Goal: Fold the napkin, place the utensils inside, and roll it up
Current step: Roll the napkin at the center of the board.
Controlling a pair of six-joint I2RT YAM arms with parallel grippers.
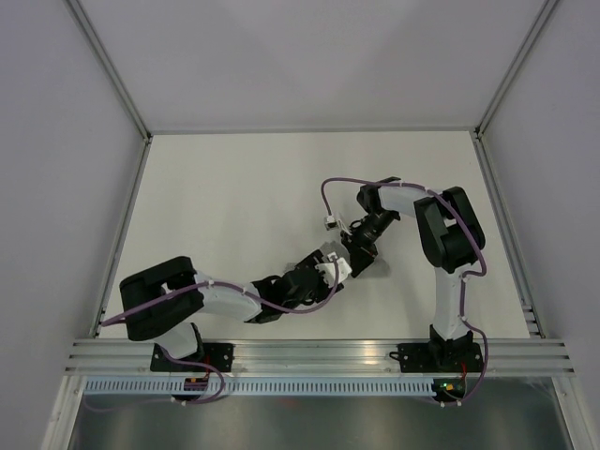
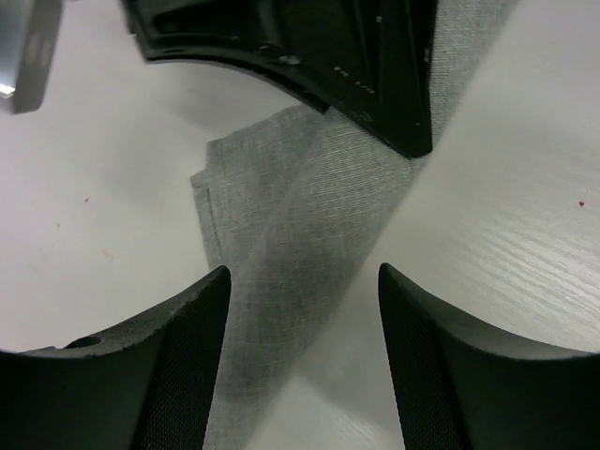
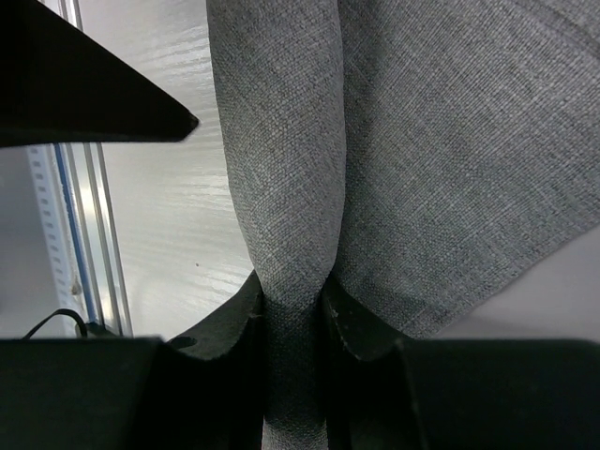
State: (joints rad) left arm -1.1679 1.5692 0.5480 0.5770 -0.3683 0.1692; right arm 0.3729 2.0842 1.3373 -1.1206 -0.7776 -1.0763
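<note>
The grey napkin (image 3: 450, 141) hangs bunched from my right gripper (image 3: 292, 281), whose jaws are shut on a rolled fold of it. In the left wrist view the napkin (image 2: 281, 187) runs as a narrow band on the white table, from under the right gripper's black body (image 2: 328, 56) down between my left fingers. My left gripper (image 2: 302, 272) is open, straddling the cloth just above it without touching. In the top view both grippers, left (image 1: 333, 267) and right (image 1: 361, 255), meet mid-table and hide most of the napkin. The fork is not in view.
The white table (image 1: 244, 197) is walled by white panels at the back and sides. An aluminium rail (image 1: 319, 354) runs along the near edge and shows in the right wrist view (image 3: 89, 234). The left finger (image 3: 75, 94) is close to the right gripper.
</note>
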